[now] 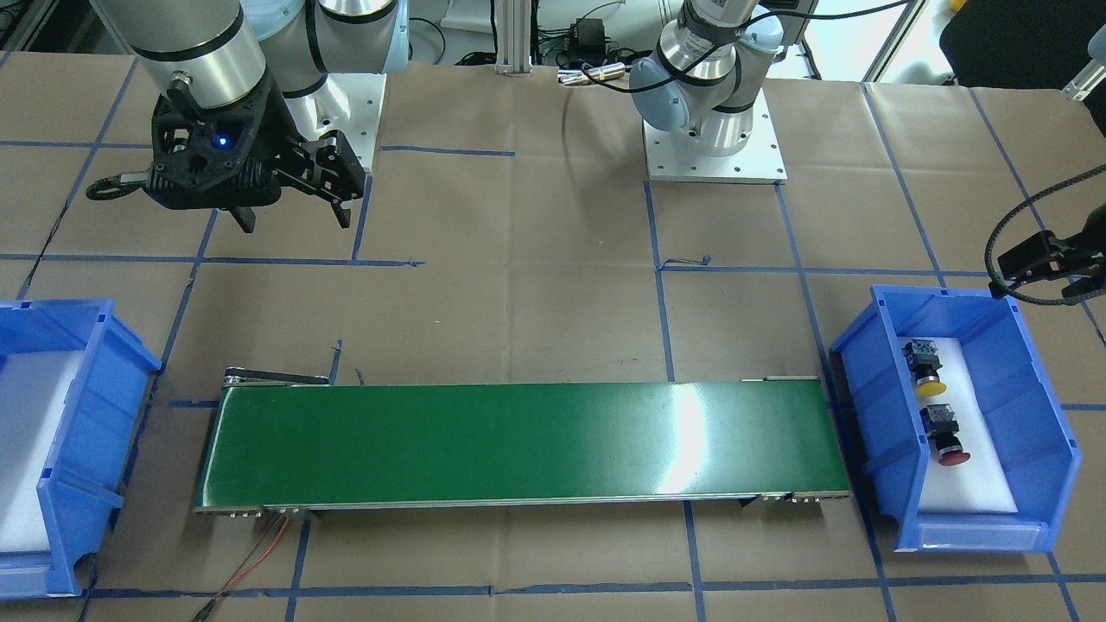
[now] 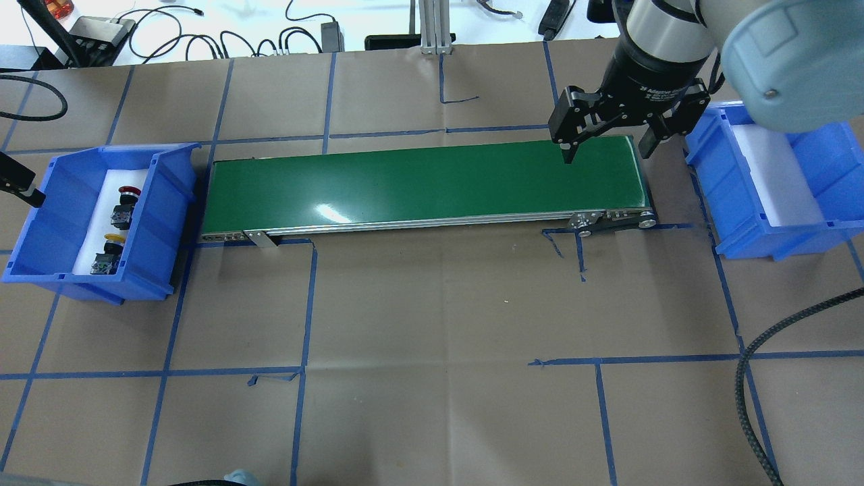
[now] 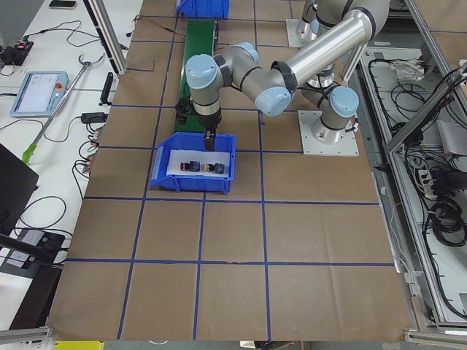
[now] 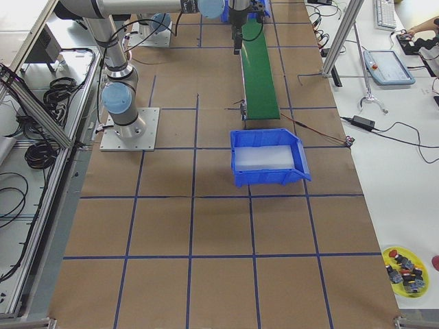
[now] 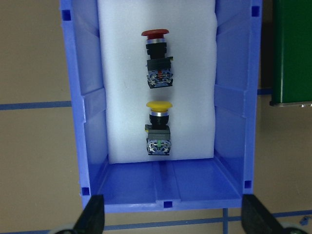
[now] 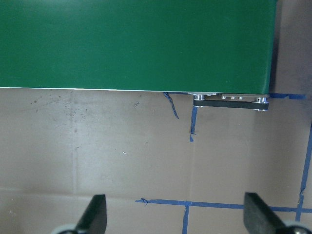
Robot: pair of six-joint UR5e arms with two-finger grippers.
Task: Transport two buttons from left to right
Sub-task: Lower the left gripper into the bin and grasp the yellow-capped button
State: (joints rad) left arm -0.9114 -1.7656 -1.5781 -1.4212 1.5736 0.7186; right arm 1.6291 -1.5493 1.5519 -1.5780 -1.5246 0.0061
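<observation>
I see both buttons lying on their sides on the white foam in the left bin [image 2: 169, 162]. The red button [image 5: 156, 58] and the yellow button [image 5: 158, 126] lie in one line, caps pointing the same way, a gap between them. Each has a mushroom cap, a black neck and a grey block base. My left gripper [image 5: 174, 217] hangs above that bin, fingers wide apart and holding nothing.

By count: two buttons, two blue bins, one green belt [image 2: 418, 182], two arms.

The belt runs between the bins. Beside its right end the right gripper [image 2: 609, 145] hovers, fingers spread and nothing between them. The right bin [image 2: 742, 239] holds only a foam pad.

The table [image 2: 439, 324] is covered in brown paper gridded with blue tape. Cables and power bricks lie along the white far edge.
</observation>
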